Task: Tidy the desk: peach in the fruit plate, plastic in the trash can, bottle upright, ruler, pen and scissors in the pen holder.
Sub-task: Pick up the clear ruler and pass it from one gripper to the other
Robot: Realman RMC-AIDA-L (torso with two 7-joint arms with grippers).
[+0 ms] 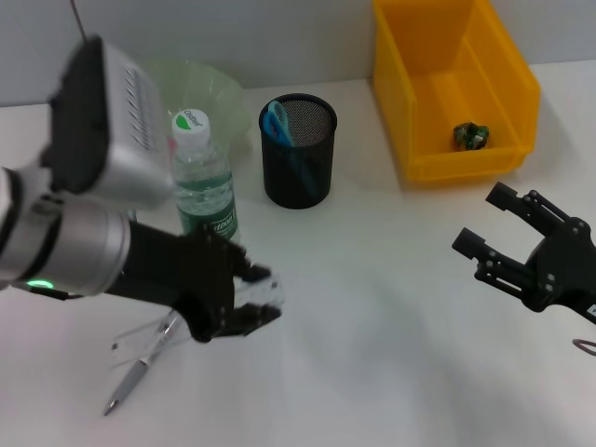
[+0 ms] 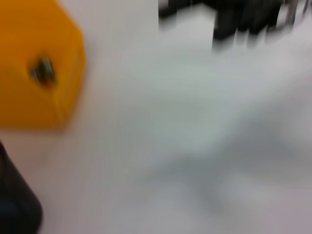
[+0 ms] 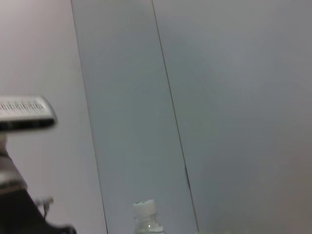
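Observation:
My left gripper (image 1: pixel 253 300) is low over the table in front of the upright bottle (image 1: pixel 203 177), shut on one end of the clear ruler (image 1: pixel 264 291), whose other end trails back under the arm. The silver pen (image 1: pixel 133 374) lies on the table just below that arm. Blue scissors handles (image 1: pixel 277 121) stick out of the black mesh pen holder (image 1: pixel 298 172). A crumpled dark-green plastic piece (image 1: pixel 470 136) lies in the yellow trash can (image 1: pixel 438 163). The pale green fruit plate (image 1: pixel 209 86) stands behind the bottle. No peach shows. My right gripper (image 1: pixel 486 221) hovers open at the right.
The left forearm (image 1: pixel 74 242) covers the table's left side. The left wrist view shows the yellow bin (image 2: pixel 34 73), the pen holder's edge (image 2: pixel 14 207) and the far right gripper (image 2: pixel 243 19). The bottle cap (image 3: pixel 145 209) shows in the right wrist view.

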